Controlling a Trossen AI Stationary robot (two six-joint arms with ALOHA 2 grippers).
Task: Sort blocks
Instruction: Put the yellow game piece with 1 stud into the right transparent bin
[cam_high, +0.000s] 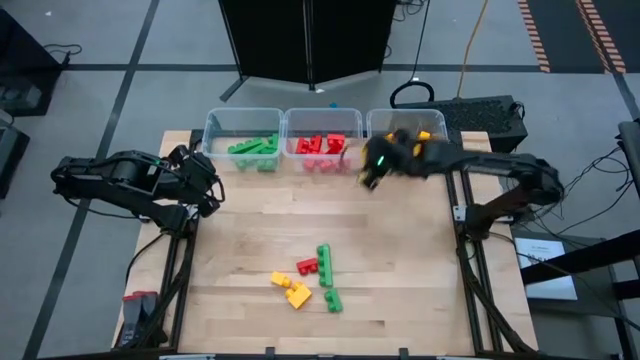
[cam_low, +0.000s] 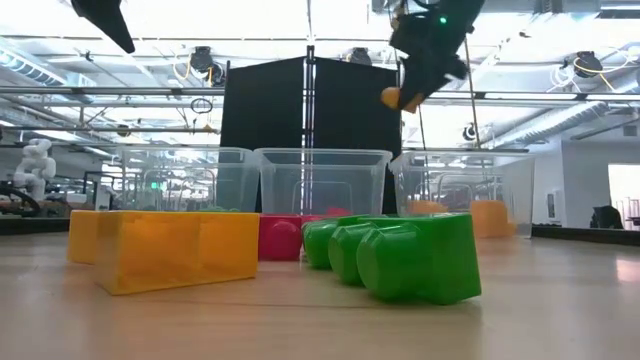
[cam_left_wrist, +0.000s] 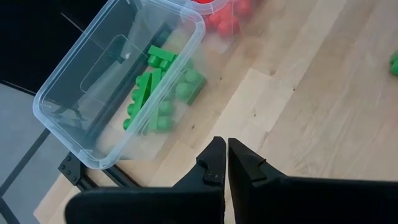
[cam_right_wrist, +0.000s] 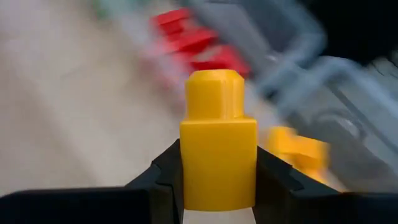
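My right gripper (cam_right_wrist: 217, 186) is clamped on a yellow block (cam_right_wrist: 218, 149), held in the air by the front edge of the right-hand bin (cam_high: 400, 122), which already has what looks like yellow blocks in it. My left gripper (cam_left_wrist: 226, 163) is closed on nothing and waits near the green bin (cam_high: 243, 135) at the table's (cam_high: 400, 260) left side. The remaining blocks (cam_high: 310, 278) lie loose near the front of the table.
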